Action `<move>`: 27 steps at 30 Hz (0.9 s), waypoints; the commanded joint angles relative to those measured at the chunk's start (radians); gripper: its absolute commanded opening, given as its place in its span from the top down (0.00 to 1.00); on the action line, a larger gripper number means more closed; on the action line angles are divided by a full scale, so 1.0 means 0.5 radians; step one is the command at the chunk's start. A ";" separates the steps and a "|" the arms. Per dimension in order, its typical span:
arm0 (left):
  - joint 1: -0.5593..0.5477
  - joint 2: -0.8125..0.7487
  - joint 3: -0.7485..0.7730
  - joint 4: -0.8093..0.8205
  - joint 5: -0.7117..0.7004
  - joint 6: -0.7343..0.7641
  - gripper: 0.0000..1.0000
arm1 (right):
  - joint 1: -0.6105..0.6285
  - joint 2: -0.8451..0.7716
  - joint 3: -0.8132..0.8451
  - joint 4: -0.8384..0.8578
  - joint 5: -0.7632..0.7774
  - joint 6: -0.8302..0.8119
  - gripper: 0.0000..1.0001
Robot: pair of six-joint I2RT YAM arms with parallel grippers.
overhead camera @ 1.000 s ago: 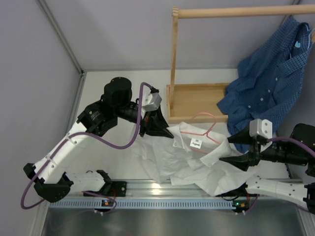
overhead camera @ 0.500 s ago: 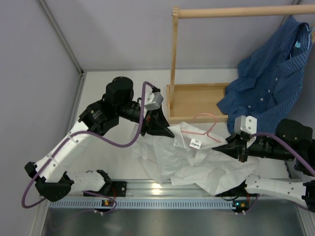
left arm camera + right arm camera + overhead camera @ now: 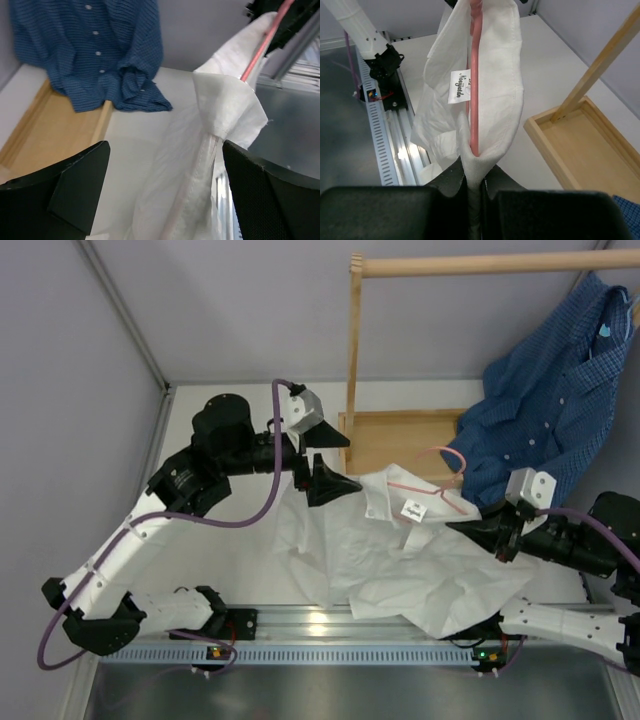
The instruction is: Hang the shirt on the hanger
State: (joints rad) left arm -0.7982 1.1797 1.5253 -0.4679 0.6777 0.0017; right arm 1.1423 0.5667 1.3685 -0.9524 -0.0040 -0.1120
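The wooden frame [image 3: 352, 360] is standing just behind the shirt [image 3: 400, 560], with the blue shirt [image 3: 545, 405] hanging over its tray [image 3: 400, 440] (crowding your right side). Bare table [image 3: 235, 570] is lying open on your left.

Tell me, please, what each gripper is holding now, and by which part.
The right gripper is shut on the shirt, pinching a cloth fold at the end of the hanger. The left gripper is open and holds nothing.

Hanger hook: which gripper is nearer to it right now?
Right. The right gripper, shut on the shirt, sits just near-side of the hook of the hanger; the left gripper, open, is farther off at the shirt's other end.
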 commanded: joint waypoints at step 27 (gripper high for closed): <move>0.007 -1.319 -0.715 -0.215 -1.668 -0.362 0.02 | 0.026 0.557 1.375 0.141 1.376 -0.230 1.00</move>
State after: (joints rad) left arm -0.7963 0.5762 1.2392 -0.5095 -0.1219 -0.1612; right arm 1.1435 0.8139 2.1063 -0.9066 0.6376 -0.2173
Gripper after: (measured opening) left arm 0.980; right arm 0.036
